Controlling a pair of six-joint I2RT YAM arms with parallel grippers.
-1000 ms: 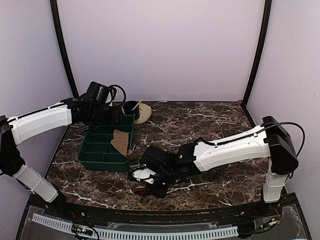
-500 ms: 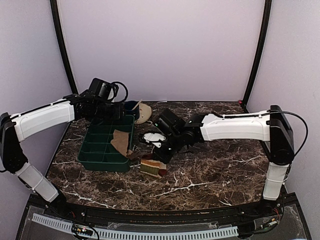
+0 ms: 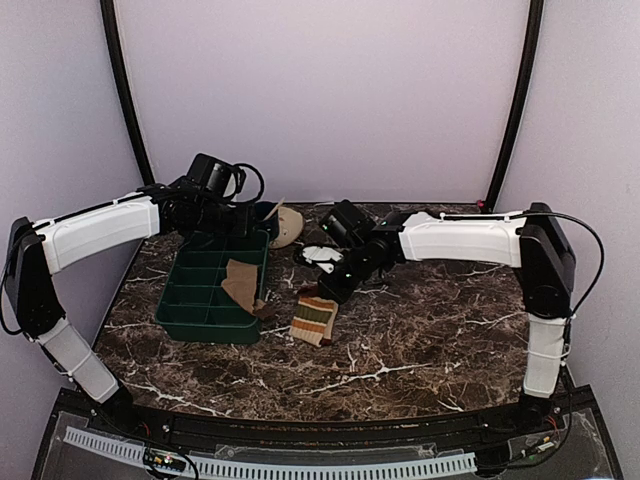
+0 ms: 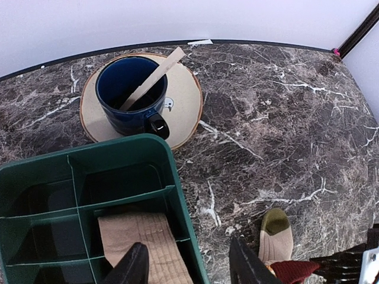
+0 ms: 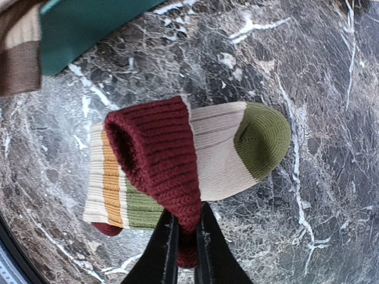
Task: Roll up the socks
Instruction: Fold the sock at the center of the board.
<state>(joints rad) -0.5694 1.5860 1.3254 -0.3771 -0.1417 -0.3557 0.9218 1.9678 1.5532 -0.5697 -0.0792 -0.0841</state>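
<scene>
Two hazards stand out. At left, the left end effector [image 4: 186, 266] hangs wide and empty over the tray [image 4: 89, 151], above the tray sock [image 4: 142, 242]. It pins nothing, so any rolling on the counter [image 3: 440, 320] has no second hold, and I judge the cloth would slide rather than curl. Further right, just beside the tray, the held sock [image 5: 195, 154] is gripped only by a fold of its dark red cuff, between the narrow jaws of the right end effector [image 5: 186, 231]. So thin a pinch on floppy knit could slip, or the doubled-over cuff could spring flat once released. Its striped end touches the counter.

The tray sock's long axis runs near to far along the tray's right side, with one end hanging over the near right corner. The held sock also lies roughly near to far. Its olive toe points toward the far wall, its striped band toward the arms, and its red cuff is folded back over the middle.
</scene>
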